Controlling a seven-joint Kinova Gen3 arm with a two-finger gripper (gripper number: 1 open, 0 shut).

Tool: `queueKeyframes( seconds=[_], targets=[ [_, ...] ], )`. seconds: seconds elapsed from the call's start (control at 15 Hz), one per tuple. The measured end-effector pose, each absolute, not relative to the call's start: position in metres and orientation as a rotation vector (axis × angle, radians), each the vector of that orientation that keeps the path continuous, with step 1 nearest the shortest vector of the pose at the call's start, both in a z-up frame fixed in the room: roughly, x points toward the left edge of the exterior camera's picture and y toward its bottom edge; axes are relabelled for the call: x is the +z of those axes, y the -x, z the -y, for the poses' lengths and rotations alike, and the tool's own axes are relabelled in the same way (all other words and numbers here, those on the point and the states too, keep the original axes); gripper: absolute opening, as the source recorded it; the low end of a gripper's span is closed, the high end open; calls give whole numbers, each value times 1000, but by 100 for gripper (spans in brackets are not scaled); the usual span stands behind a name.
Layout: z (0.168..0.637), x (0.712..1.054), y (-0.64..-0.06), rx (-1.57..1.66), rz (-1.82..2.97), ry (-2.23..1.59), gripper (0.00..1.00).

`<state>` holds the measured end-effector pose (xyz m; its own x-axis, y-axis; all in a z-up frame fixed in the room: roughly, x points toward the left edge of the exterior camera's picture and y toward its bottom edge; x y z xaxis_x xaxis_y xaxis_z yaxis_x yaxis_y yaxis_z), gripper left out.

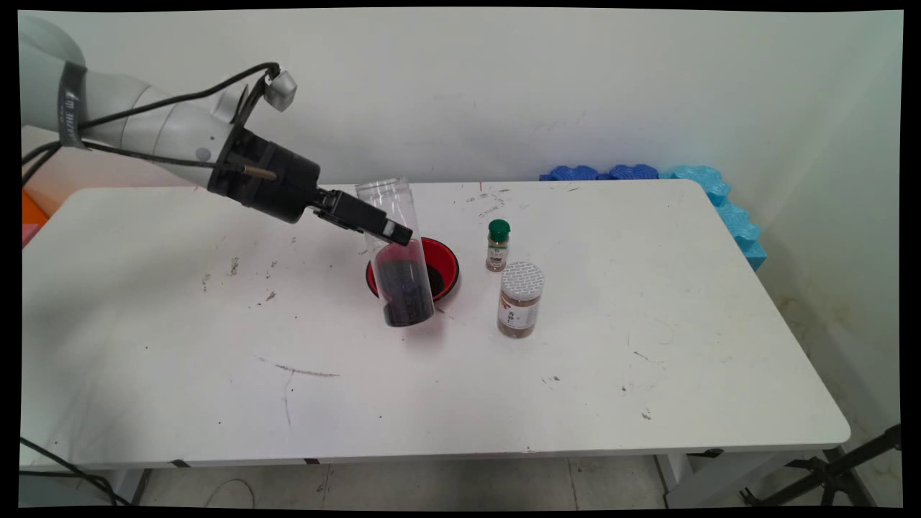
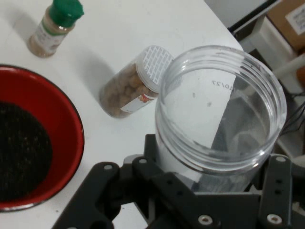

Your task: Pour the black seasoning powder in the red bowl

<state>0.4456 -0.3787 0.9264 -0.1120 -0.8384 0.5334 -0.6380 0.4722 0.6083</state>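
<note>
My black gripper is shut on a tall clear plastic jar, which stands nearly upright with its open mouth up and dark grains filling its lower part. The jar hangs just in front of a red bowl that holds dark grains too. In the hand view the jar's rim rises between the fingers, with the bowl at the left.
A small spice bottle with a green cap stands right of the bowl. A wider jar with a white lid stands nearer the table's front. Blue foam blocks lie at the table's far right corner.
</note>
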Motion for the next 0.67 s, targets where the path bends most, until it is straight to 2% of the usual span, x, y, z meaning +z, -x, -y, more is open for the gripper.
queueKeyframes(
  seconds=[0.67],
  targets=[
    [396,913,-448,-508,1533,-1623,0]
  ],
)
